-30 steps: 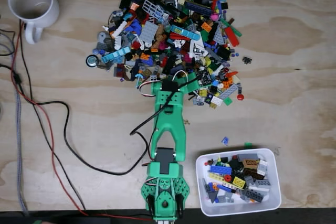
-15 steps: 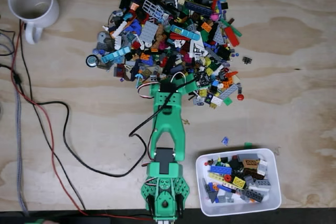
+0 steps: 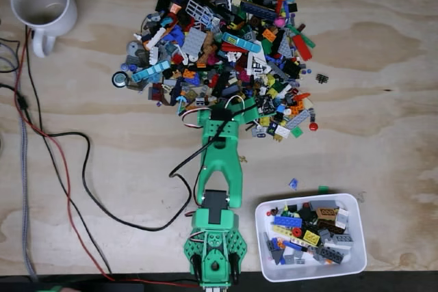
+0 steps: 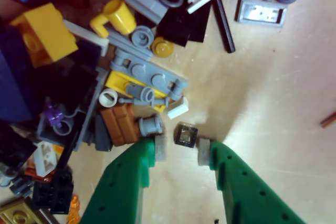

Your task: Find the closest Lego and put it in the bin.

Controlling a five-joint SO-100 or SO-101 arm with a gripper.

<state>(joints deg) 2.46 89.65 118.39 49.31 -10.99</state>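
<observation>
In the wrist view my green gripper (image 4: 179, 150) stands open on the bare wood, its grey pads (image 4: 158, 148) a small gap apart. The Lego (image 4: 185, 134), a small dark square plate, lies flat just ahead of and between the fingertips, and neither pad touches it. In the fixed view my green arm (image 3: 220, 162) reaches from the bottom edge up to the near edge of the big Lego pile (image 3: 219, 39). The bin (image 3: 309, 273), a white tub holding several bricks, sits to the right of the arm's base.
In the wrist view the pile's edge lies left of the gripper: a brown piece (image 4: 122, 124), a grey plate (image 4: 144, 72), a yellow brick (image 4: 44, 32). A white mug (image 3: 42, 3) stands top left in the fixed view. Black and red cables (image 3: 68, 169) run along the left.
The gripper end of the arm has come down slightly. Nothing else has moved.
</observation>
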